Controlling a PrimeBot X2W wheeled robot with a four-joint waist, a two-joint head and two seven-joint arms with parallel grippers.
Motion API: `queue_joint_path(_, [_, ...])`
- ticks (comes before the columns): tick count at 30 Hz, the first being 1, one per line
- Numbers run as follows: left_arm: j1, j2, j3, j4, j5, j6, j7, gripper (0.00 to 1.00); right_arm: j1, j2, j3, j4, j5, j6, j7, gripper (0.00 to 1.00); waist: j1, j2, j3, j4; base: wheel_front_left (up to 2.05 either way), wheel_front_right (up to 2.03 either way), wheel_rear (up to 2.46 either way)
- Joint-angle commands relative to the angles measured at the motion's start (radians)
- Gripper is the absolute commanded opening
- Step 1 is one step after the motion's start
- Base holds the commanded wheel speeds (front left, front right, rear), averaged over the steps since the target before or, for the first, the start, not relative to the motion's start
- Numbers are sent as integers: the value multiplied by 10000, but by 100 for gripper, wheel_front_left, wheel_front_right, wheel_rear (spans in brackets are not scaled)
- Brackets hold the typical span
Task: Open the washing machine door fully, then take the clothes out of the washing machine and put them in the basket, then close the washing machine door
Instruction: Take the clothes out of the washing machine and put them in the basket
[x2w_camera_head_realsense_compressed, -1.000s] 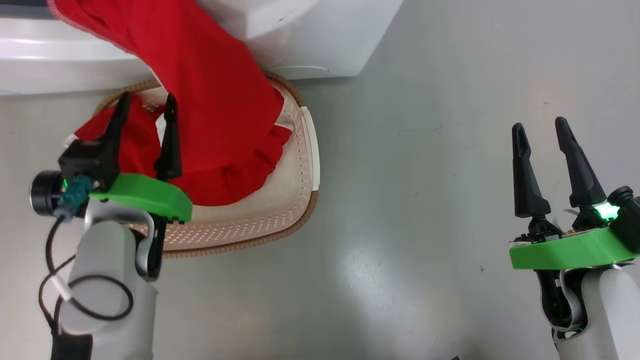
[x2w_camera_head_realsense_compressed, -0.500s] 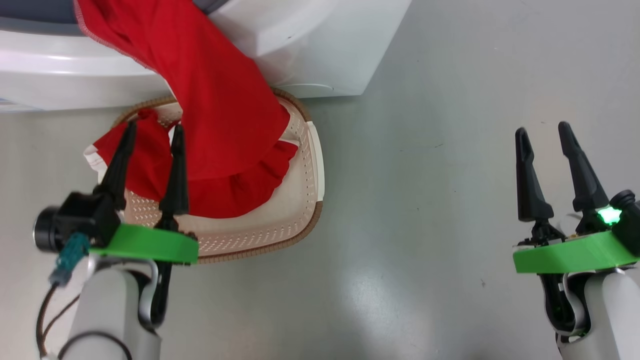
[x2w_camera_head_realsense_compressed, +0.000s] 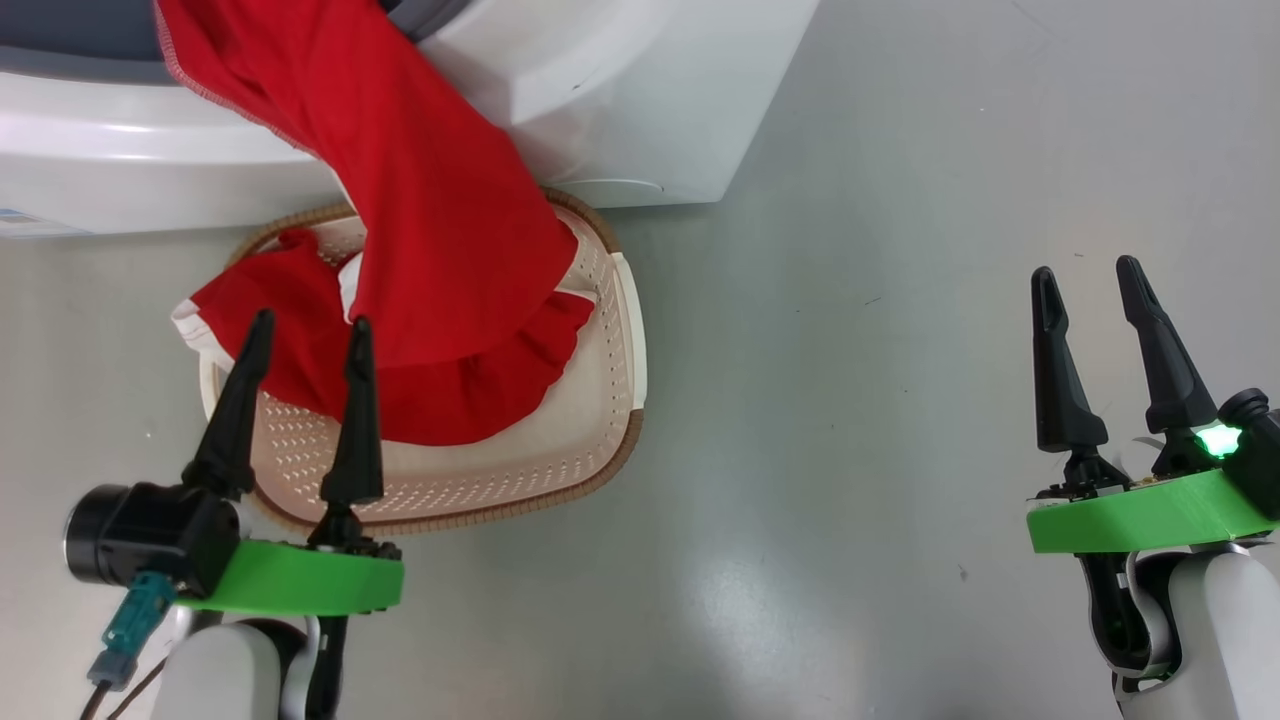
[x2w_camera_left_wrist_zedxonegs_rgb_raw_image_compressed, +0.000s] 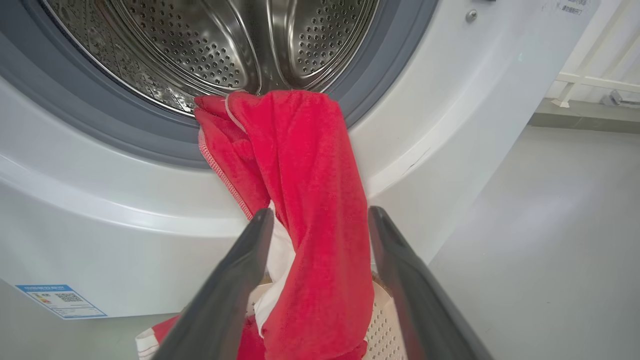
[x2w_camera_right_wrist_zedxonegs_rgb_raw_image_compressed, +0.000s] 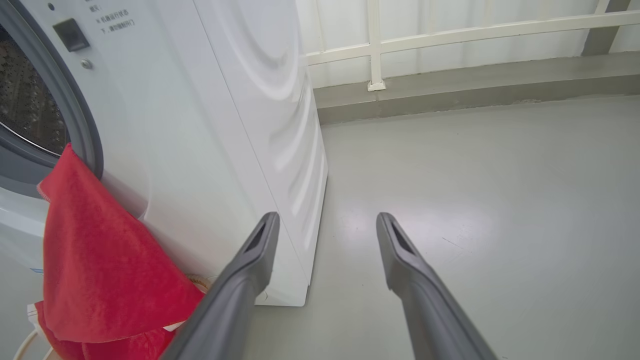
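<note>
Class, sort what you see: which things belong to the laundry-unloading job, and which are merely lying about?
Belonging: clothes, hanging from the washing machine into the basket; left gripper, open.
Just there: floor; white railing.

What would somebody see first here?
The bright red clothes: they hang out of the washing machine down into the basket on the floor. The left hand is open near the basket, and the right hand is open over the floor farther right.
</note>
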Motion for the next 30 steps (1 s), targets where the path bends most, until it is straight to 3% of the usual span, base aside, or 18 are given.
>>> queue_joint_path(1, [294, 253, 190, -334, -63, 75, -51, 100, 308, -64, 150, -235, -15, 65, -63, 100, 0, 0, -3, 14, 0, 0, 0])
queue_joint_path(15, [-905, 295, -203, 274, -268, -53, -51, 100, 329, -130, 94, -228, -63, 65, -63, 100, 0, 0, 35, 350, 0, 0, 0])
queue_joint_path(23, [-2682, 852, -175, 1424, -276, -154, -10, 100, 290, -135, 239, -171, -59, 65, -63, 100, 0, 0, 27, 300, 0, 0, 0])
queue_joint_path(30, [-4858, 1390, -190, 2842, -826, -211, 1029, 100, 231, -121, 297, -194, -33, 65, -63, 100, 0, 0, 170, 216, 0, 0, 0])
